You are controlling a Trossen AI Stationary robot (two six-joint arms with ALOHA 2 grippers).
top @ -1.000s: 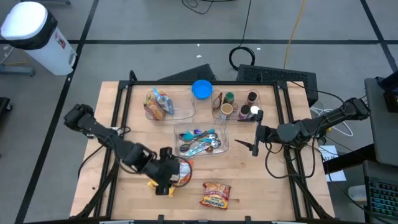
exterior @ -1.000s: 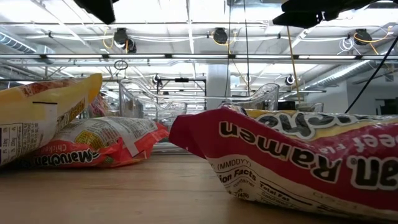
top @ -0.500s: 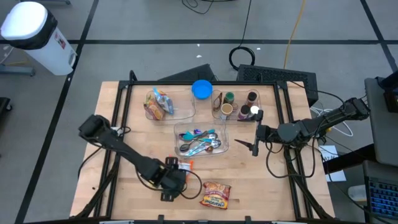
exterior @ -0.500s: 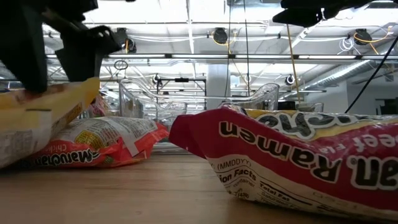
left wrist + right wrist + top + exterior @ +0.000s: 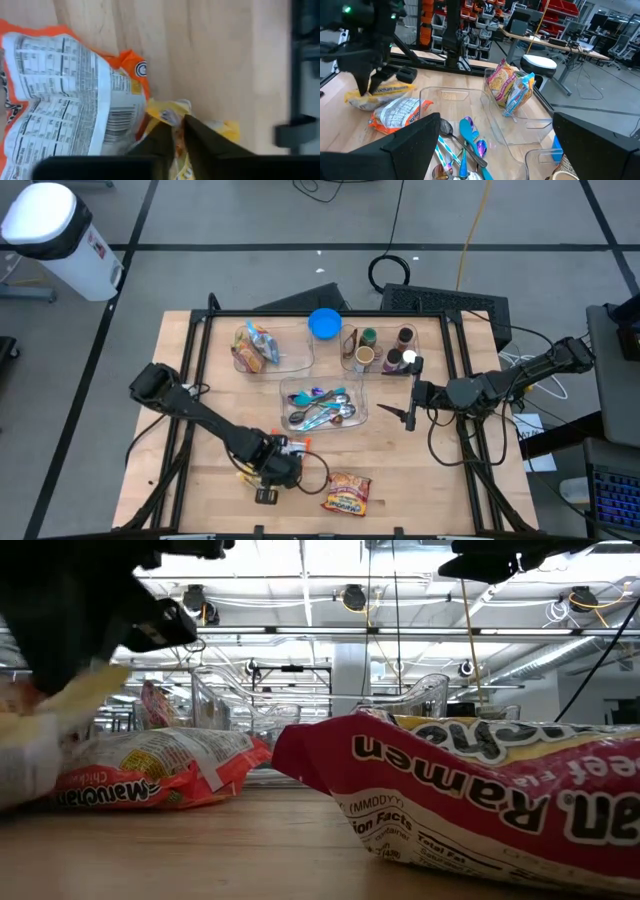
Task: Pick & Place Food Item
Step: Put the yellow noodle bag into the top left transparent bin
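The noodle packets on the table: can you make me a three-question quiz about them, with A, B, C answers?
1. Where is the red ramen packet?
A. in a clear bin
B. on the bare table
C. in a gripper

2. What colour is the packet pinched by the left gripper?
A. yellow
B. blue
C. green

3. How is the right gripper?
A. open, holding nothing
B. shut on a spoon
C. shut on a cup

Answers: B, it lies on the wood; A, the yellow packet sits between the fingers; A, its fingers are spread apart and empty.
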